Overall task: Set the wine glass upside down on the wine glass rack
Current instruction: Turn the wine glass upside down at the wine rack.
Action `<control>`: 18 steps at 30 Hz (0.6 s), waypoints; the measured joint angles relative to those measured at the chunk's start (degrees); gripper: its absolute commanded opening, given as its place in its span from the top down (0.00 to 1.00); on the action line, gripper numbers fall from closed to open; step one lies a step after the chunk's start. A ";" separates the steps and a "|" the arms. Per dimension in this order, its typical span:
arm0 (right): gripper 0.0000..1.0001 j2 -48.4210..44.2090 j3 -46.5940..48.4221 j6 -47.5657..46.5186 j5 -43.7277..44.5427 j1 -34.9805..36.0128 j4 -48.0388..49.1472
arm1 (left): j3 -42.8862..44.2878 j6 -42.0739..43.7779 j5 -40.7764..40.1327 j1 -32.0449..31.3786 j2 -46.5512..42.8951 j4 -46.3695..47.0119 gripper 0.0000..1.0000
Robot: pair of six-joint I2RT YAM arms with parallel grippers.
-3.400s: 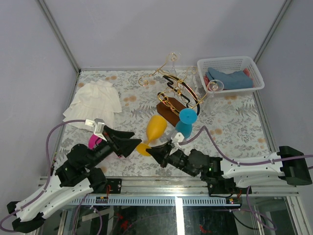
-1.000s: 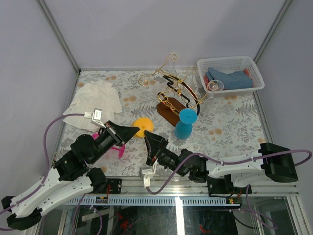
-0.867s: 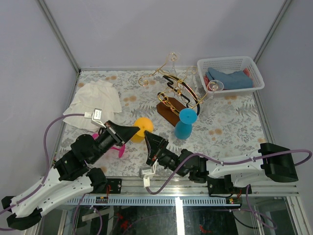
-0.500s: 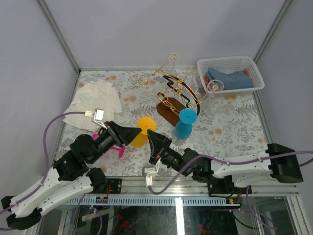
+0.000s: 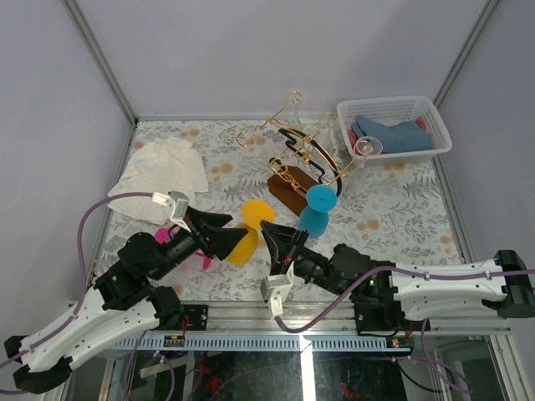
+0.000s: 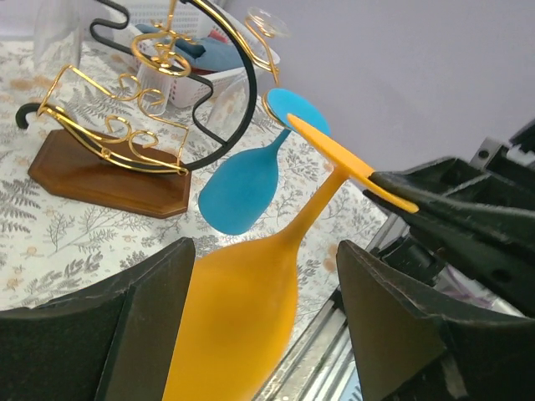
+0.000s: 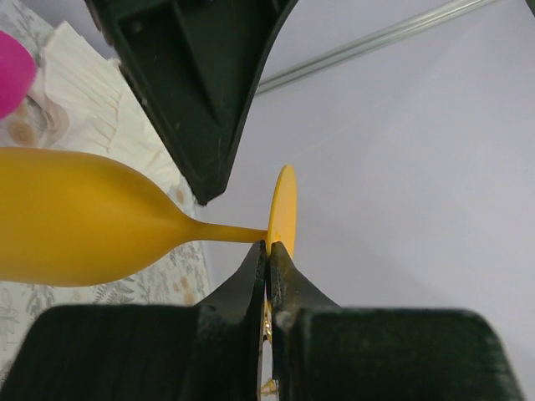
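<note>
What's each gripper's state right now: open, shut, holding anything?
Left gripper: open, fingers either side of the orange wine glass bowl, not clamping it.
Right gripper: shut on the edge of the glass's foot.

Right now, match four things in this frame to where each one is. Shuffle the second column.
Things:
1 yellow glass
2 blue glass
3 pink glass
4 blue cloth

Places:
A in the basket
B hung foot-up on the rack
C down on the table
D pinched by its foot in the right gripper

Pairs: 1-D, 2-B, 3-C, 4-A
</note>
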 measured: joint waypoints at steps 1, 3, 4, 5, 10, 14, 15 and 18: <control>1.00 -0.39 0.22 0.79 -0.55 0.00 -0.59 | -0.46 1.49 1.03 0.00 0.44 1.05 0.35; 1.00 -1.29 0.96 2.80 -1.64 -0.02 -2.75 | -1.33 4.07 3.06 0.00 1.25 3.23 0.41; 1.00 -1.62 1.36 3.78 -2.27 -0.02 -3.58 | -1.68 5.18 3.98 0.00 1.64 4.24 0.43; 1.00 -1.81 1.77 4.44 -2.58 -0.02 -4.46 | -1.92 6.38 4.96 0.00 2.12 5.18 0.46; 1.00 -2.12 3.82 8.83 -3.61 -0.02 -8.66 | -1.99 10.67 9.66 0.00 5.14 9.55 0.61; 1.00 -2.36 4.15 12.70 -3.34 -0.02 -9.94 | -1.99 12.44 13.14 0.00 7.17 11.08 0.65; 1.00 -2.47 4.15 13.25 -3.26 -0.02 -10.14 | -1.99 12.59 13.77 0.00 7.23 11.30 0.67; 1.00 -2.89 4.15 14.82 -2.23 -0.02 -10.27 | -2.05 12.81 15.06 0.00 7.50 11.89 0.72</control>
